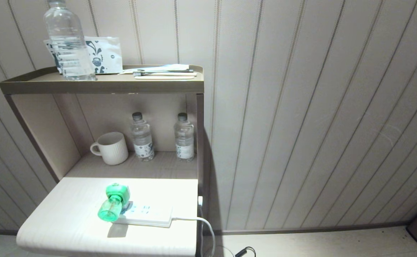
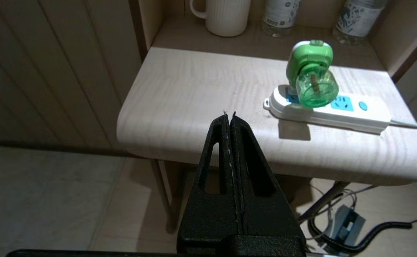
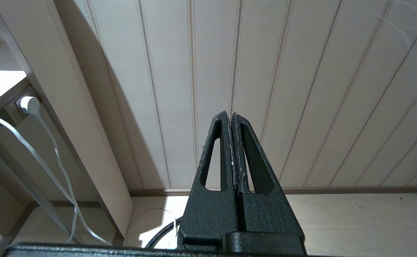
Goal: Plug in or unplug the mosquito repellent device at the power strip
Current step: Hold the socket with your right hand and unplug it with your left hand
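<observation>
While it sits plugged into the flat white power strip with blue sockets, low and left of centre in the head view, the green translucent mosquito repellent device tilts over the pale tabletop. No lettering on it is legible. Behind stand a ribbed white mug and two labelled clear bottles, print unreadable. The left gripper hangs fully closed and empty off the table's edge; the right gripper, likewise closed and empty, faces the panelled wall.

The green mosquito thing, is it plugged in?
Plugged in: the mosquito repellent device sits on the power strip, at its end socket away from the cable.
</observation>
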### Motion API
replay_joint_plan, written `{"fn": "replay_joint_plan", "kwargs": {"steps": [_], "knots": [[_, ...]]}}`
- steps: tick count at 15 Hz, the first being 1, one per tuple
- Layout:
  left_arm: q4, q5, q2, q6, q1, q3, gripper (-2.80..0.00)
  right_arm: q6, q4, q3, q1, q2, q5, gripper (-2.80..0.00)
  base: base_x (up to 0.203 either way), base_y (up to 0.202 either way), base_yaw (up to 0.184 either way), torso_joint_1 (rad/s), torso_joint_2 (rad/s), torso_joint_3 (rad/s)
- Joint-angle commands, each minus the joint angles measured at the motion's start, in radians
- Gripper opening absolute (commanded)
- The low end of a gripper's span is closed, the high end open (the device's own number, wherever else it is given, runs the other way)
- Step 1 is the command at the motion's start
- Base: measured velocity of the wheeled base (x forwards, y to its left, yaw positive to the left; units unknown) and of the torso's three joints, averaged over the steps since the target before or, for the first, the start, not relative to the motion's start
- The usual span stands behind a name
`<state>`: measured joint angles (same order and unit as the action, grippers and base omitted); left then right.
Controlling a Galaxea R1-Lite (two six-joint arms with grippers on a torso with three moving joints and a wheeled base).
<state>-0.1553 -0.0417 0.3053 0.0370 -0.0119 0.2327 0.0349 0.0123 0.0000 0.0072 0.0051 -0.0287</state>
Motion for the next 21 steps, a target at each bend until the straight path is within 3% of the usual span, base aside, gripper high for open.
{"fn": "replay_joint_plan", "kwargs": {"steps": [1,4,6,7,10,21], "knots": [[0.025,0.000,-0.188,-0.014,0.001,-0.091,-2.80,0.000,0.000,0.000,0.000,-0.001,0.000,-2.80,0.000,0.000,0.000,0.000,0.00,0.000],[0.125,0.003,-0.305,-0.121,0.007,-0.194,-2.80,0.000,0.000,0.000,0.000,-0.001,0.000,-2.80,0.000,0.000,0.000,0.000,0.00,0.000],[0.237,0.058,-0.305,-0.111,0.007,-0.230,-2.80,0.000,0.000,0.000,0.001,-0.001,0.000,-2.80,0.000,0.000,0.000,0.000,0.00,0.000],[0.238,0.071,-0.305,-0.084,0.007,-0.233,-2.80,0.000,0.000,0.000,0.000,-0.001,0.000,-2.80,0.000,0.000,0.000,0.000,0.00,0.000],[0.238,0.053,-0.305,-0.046,0.007,-0.233,-2.80,0.000,0.000,0.000,0.001,-0.001,0.000,-2.80,0.000,0.000,0.000,0.000,0.00,0.000],[0.241,0.048,-0.305,-0.035,0.008,-0.233,-2.80,0.000,0.000,0.000,0.000,-0.001,0.000,-2.80,0.000,0.000,0.000,0.000,0.00,0.000]]}}
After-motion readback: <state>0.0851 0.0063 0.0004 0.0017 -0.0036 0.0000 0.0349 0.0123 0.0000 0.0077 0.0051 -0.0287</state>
